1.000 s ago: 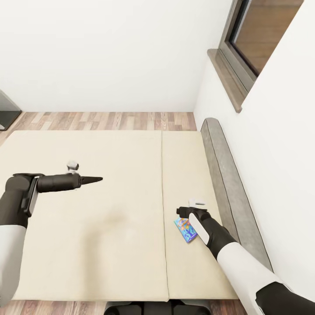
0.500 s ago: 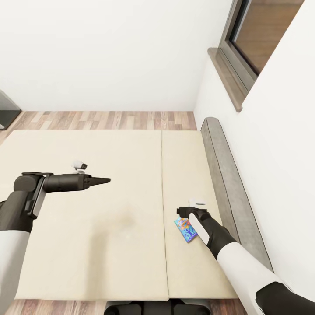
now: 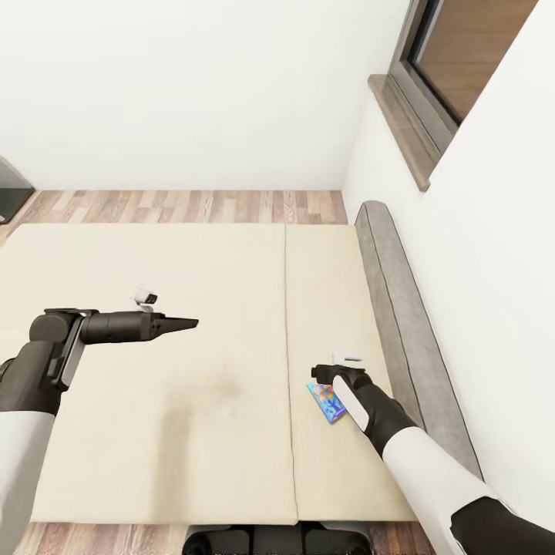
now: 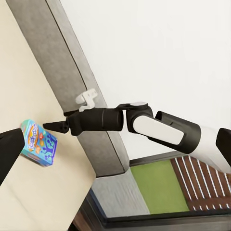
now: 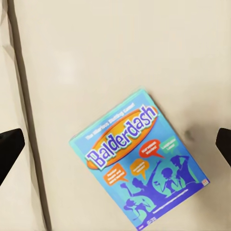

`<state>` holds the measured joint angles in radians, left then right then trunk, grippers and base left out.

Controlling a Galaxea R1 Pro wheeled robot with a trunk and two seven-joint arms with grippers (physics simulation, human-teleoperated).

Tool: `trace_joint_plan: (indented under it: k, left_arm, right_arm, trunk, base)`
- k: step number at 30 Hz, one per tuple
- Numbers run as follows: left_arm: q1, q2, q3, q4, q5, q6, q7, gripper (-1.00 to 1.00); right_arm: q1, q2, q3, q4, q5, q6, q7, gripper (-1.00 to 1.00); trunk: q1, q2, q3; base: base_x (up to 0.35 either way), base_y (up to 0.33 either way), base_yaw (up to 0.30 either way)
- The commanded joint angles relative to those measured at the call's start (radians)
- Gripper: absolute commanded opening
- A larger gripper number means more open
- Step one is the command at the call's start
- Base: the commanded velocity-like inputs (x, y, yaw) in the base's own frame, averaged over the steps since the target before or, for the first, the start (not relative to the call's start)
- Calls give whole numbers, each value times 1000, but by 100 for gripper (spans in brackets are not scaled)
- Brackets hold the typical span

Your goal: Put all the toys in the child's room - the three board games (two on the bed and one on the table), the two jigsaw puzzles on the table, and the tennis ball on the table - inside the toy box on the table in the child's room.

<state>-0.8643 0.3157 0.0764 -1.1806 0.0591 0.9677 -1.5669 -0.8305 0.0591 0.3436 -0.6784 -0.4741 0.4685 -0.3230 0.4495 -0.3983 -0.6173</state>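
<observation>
Board game (image 3: 327, 401), the blue box with orange print, lies flat on the beige bed (image 3: 193, 370) in the lower right of the head view, partly under the right gripper (image 3: 317, 372), which hangs just above its upper end; from this view its opening cannot be told. The left gripper (image 3: 187, 322) points right over bare mattress at centre left, well apart from the box, its fingers spread wide open.

In the left wrist view the box sits at the left edge beside the grey headboard (image 4: 72, 91), the right gripper (image 4: 52, 126) poised over it.

In the right wrist view the box (image 5: 139, 166) fills the lower centre, dark fingertips (image 5: 9, 147) at both side edges, so the jaws stand spread wide. The step appears to be reaching for this game; next comes lowering and closing on an edge of the thin box.
</observation>
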Motion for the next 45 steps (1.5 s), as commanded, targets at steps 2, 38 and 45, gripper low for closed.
trace_joint_plan:
  k: [2, 38, 45]
  left_arm:
    - [1, 0, 0, 1, 1, 10, -4, 100]
    - [16, -41, 2, 4, 13, 8, -4, 100]
    - [16, -41, 2, 4, 13, 8, -4, 100]
  right_arm:
    - [0, 0, 5, -1, -10, 2, -10, 100]
    - [1, 0, 6, 0, -8, 1, -10, 100]
    - [1, 0, 6, 0, -8, 1, -10, 100]
  trunk:
    - [0, -2, -5]
    - [0, -2, -63]
    - [0, -2, -75]
  base:
    - [0, 0, 0]
    - [0, 0, 0]
    - [0, 0, 0]
